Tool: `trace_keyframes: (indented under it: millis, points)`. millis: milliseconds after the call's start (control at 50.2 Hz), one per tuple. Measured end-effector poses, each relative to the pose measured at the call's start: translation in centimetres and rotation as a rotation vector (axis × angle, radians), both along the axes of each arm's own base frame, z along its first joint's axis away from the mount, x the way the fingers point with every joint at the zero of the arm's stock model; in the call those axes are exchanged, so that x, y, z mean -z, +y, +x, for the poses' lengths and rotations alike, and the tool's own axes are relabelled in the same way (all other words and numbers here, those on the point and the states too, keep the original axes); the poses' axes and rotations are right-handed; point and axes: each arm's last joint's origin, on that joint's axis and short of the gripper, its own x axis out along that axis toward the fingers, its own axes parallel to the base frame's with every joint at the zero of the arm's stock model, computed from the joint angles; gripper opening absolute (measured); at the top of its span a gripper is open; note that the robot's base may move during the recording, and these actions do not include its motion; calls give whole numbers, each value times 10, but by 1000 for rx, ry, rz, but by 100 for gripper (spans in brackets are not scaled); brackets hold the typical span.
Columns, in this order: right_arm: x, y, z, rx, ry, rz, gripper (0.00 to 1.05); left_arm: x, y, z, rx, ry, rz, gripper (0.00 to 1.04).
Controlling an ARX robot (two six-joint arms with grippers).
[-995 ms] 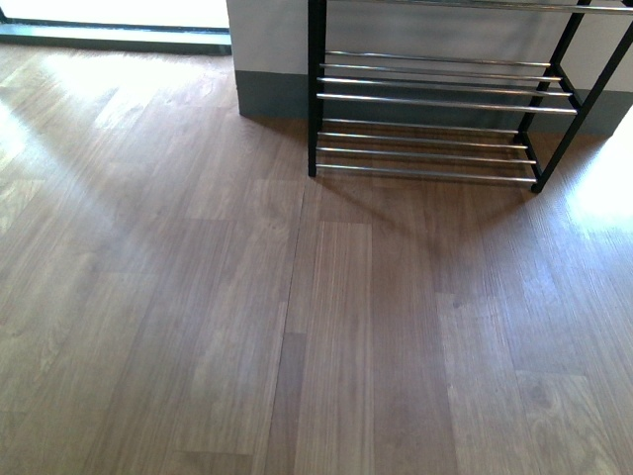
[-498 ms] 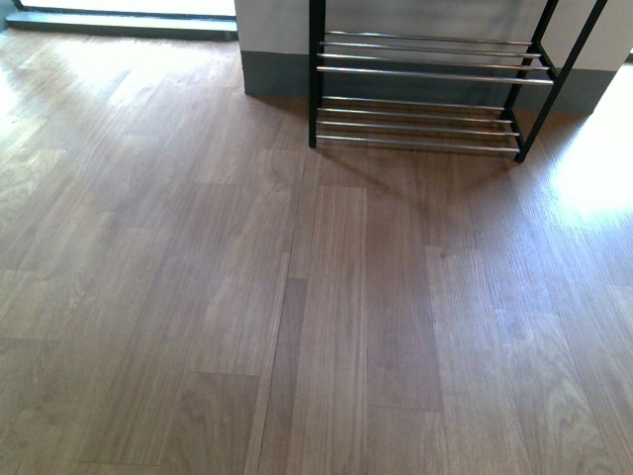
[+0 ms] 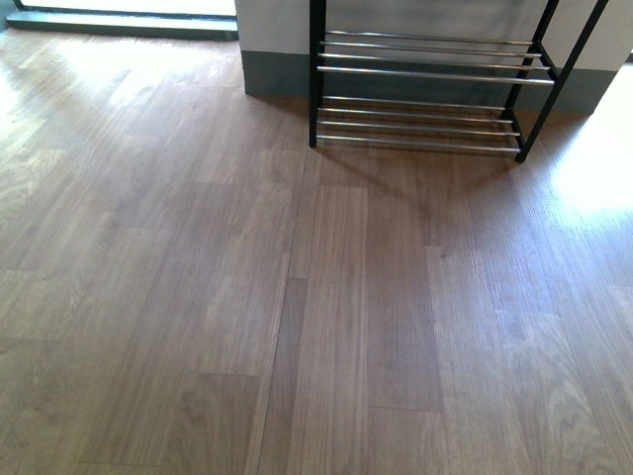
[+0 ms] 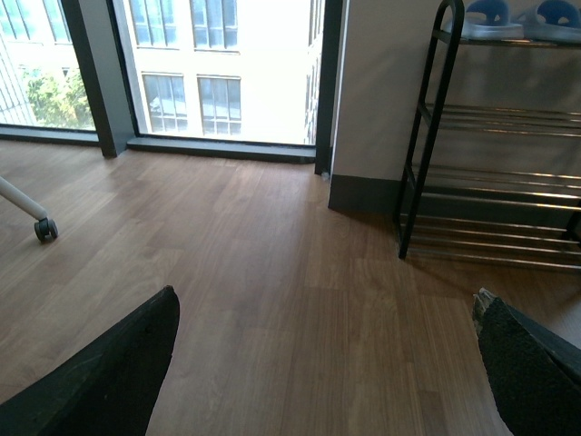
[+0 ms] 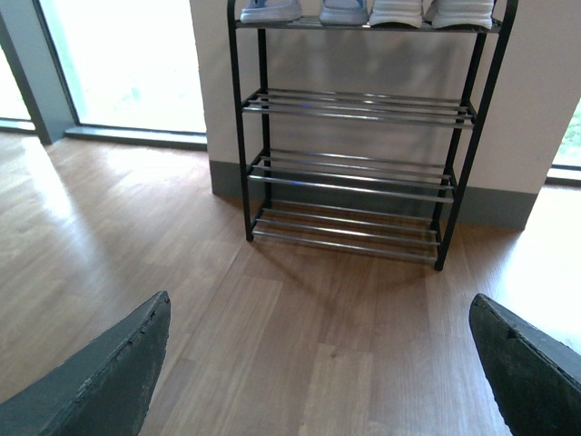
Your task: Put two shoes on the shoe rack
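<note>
Both my tools [image 5: 318, 381] are spread, empty; the shoes [image 5: 368, 11] atop the rack [image 5: 349, 173] look light, soft; I'd pinch the heel collars.

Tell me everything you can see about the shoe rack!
The shoe rack is tall, with a thin black metal frame rounded at the top and shelves made of shiny chrome rods. It stands upright on the wooden floor, against a pale wall. The three lower shelves are bare. On the top shelf sit pale blue slide sandals beside white-soled shoes.
</note>
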Motion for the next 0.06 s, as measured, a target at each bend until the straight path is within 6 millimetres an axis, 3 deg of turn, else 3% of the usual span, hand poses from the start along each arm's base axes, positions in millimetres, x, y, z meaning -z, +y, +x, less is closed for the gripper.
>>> trace_keyframes:
  millis: [60]
  points:
    - [0,0,0,0,0,0,95,0,0,0,0,0,0,95]
